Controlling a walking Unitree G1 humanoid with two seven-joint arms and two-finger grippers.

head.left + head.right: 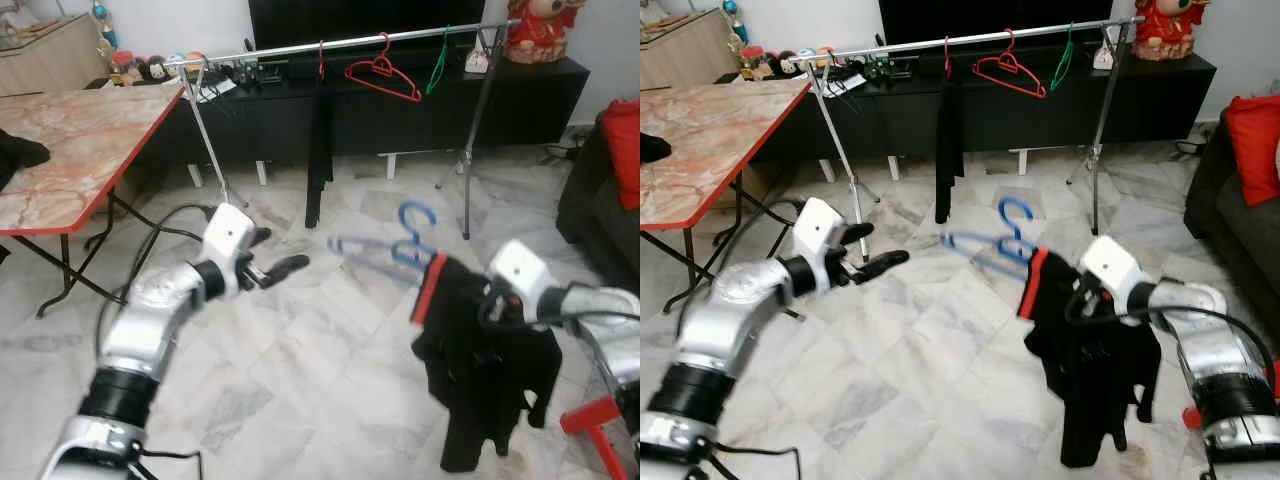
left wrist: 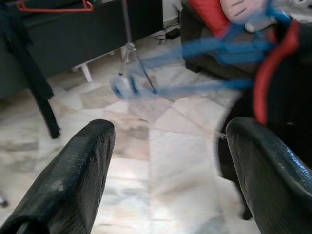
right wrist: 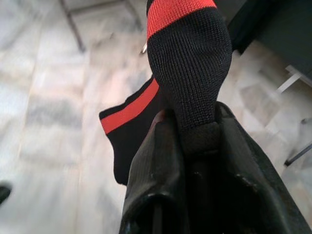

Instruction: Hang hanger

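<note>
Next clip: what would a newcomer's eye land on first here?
First, the black garment with red trim dangling from the right end effector, which is clamped on the fabric, with a blurred blue hanger poking out beside it. Next, the open left end effector reaching toward it over the marble floor. Behind stands the clothes rail with a red hanger.

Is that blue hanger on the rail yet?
No. The blue hanger is in mid-air with the black garment, which the right gripper pinches, well short of the rail.
</note>
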